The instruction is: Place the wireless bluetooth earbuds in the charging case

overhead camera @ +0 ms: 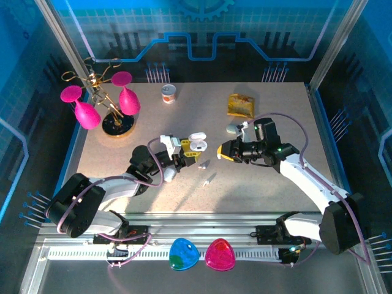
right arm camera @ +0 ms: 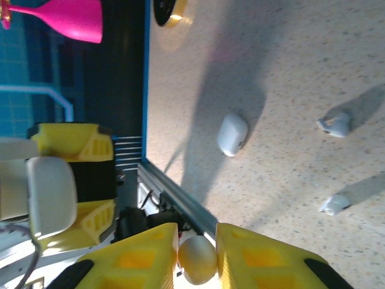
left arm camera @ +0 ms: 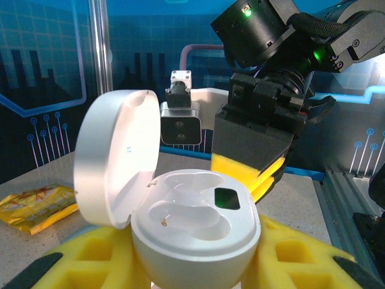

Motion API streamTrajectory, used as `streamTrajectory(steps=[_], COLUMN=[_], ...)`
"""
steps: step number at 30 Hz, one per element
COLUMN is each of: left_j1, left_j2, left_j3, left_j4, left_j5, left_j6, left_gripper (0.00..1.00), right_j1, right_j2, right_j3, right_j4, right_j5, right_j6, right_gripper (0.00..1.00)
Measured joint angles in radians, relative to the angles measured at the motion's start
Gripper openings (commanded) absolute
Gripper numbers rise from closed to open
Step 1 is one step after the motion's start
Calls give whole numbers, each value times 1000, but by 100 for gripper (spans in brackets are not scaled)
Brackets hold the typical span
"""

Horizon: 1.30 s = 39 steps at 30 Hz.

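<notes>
While one earbud (right arm camera: 197, 262) sits pinched between the right gripper's (right arm camera: 197, 241) yellow fingers, a second earbud (right arm camera: 334, 123) and a third earbud (right arm camera: 332, 205) lie on the table (right arm camera: 289, 72) (apart). Facing it, the left gripper (left arm camera: 194, 272) clamps the open-lidded charging case (left arm camera: 195, 232).

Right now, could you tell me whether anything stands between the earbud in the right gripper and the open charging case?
Nothing visible does. The left gripper holds the charging case with its lid swung aside and its sockets apparently empty; the right gripper, pinching the earbud, faces it across open air.
</notes>
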Motion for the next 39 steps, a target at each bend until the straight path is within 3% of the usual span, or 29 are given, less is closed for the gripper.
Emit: streamTrajectory(steps=[7, 11, 18, 27, 39], left_j1=[0, 0, 0, 3, 51], left_j2=[3, 3, 3, 2, -52], left_j3=[0, 0, 0, 0, -58], left_j4=[1, 2, 6, 6, -19], left_j5=[4, 4, -13, -39, -142], left_j6=[-11, -11, -13, -10, -11], left_gripper=[24, 24, 24, 24, 23], right_j1=[2, 3, 7, 40, 266], right_j2=[5, 32, 42, 75, 439], right_j3=[6, 66, 114, 112, 284], right_j4=[21, -39, -181, -304, -316], right_j5=[-119, -112, 94, 385, 644], right_j6=[-21, -85, -205, -308, -612], right_gripper=[20, 20, 20, 29, 31])
